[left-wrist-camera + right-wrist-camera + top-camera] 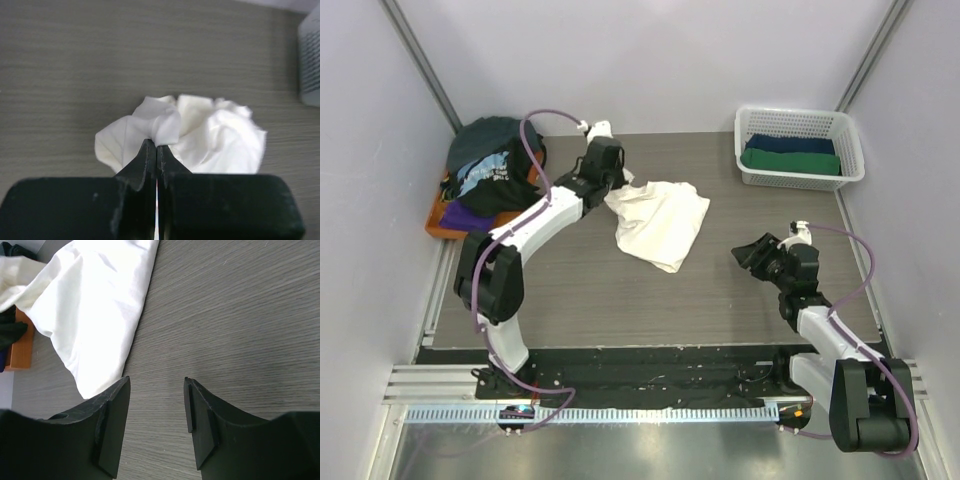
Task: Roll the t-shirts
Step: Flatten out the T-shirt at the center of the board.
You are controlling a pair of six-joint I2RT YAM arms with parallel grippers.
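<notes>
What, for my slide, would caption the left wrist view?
Left tool shut on a bunched fold of the white tee over the table.

A grey wood-grain table (620, 300) sits between pale walls. A white plastic lattice basket (801, 178) stands at its far right corner. A flat orange tray (437, 224) lies at the far left edge. A metal rail (430, 384) runs along the near edge.

Cream t-shirt (660, 222) soft, creased cloth; table (620, 300) matt grey woodgrain; basket (798, 122) white plastic lattice.
</notes>
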